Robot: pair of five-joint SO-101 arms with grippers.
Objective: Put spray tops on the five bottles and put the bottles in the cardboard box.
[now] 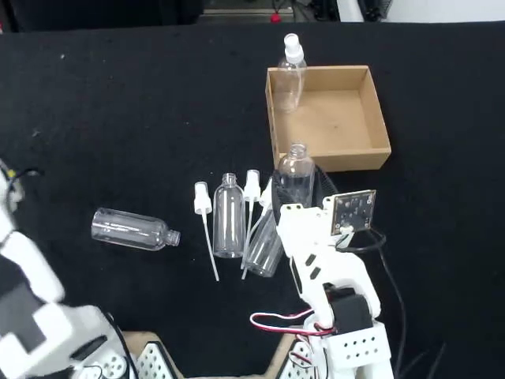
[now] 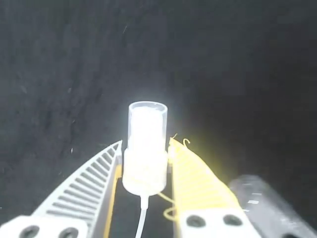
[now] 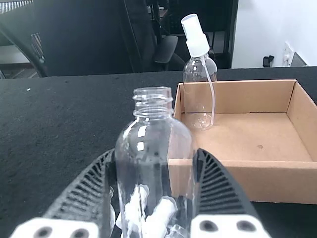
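My right gripper [image 3: 154,153] is shut on an upright clear bottle [image 3: 153,163] with an open neck, held just in front of the cardboard box [image 3: 237,129]. In the high view this bottle [image 1: 296,178] stands at the box's near wall [image 1: 331,162]. A bottle with a white spray top [image 1: 290,75] stands in the box's far left corner. My left gripper [image 2: 145,148] is shut on a white spray top [image 2: 146,163] with its tube hanging down. Three bare bottles [image 1: 136,229] [image 1: 229,215] [image 1: 264,249] lie on the table, with three loose spray tops [image 1: 203,201] [image 1: 252,188] among them.
The table is covered in black cloth [image 1: 118,118]. My left arm [image 1: 31,316] sits at the lower left edge. The right arm's base and cables [image 1: 347,316] occupy the near middle. A blurred bottle [image 2: 267,203] lies beside the left gripper.
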